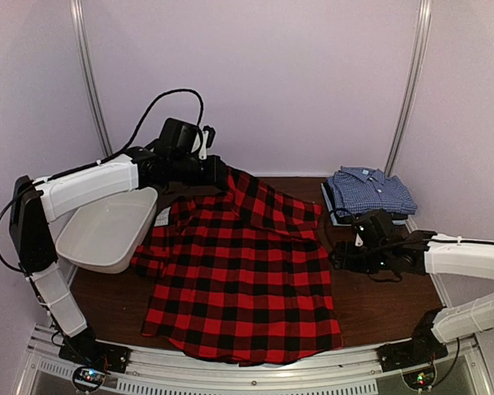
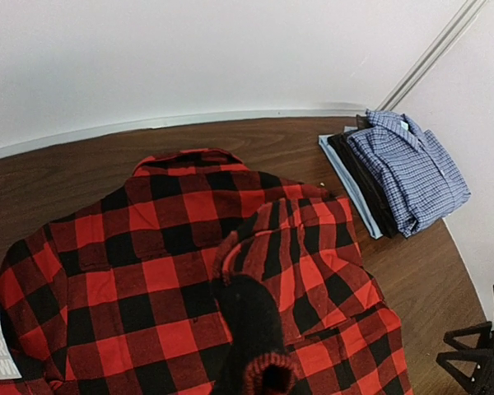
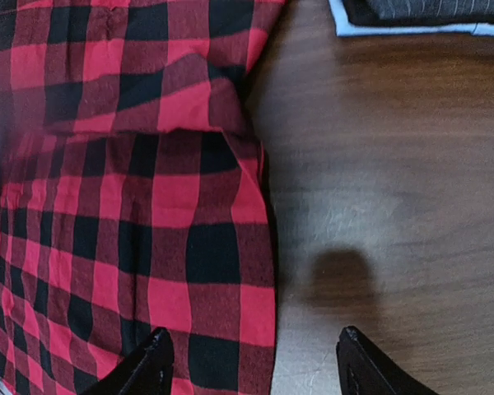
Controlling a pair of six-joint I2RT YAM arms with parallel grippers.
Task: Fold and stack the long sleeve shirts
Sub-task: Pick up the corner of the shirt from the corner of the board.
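The red-and-black plaid long sleeve shirt (image 1: 239,271) lies spread across the middle of the table. My left gripper (image 1: 220,175) is at its far top edge, shut on a fold of the plaid cloth, which is lifted there. In the left wrist view the cloth (image 2: 296,247) drapes over the fingers and hides them. My right gripper (image 3: 255,370) hovers open over the shirt's right edge (image 3: 259,247). One fingertip (image 3: 152,362) is above the cloth and the other above bare wood. The blue-and-white check shirt (image 1: 370,191) sits folded at the back right.
A white plastic tub (image 1: 107,226) stands at the left, touching the shirt's left side. The blue shirt rests on a stack of dark and light-blue folded garments (image 2: 364,185). Walls close off the back and both sides.
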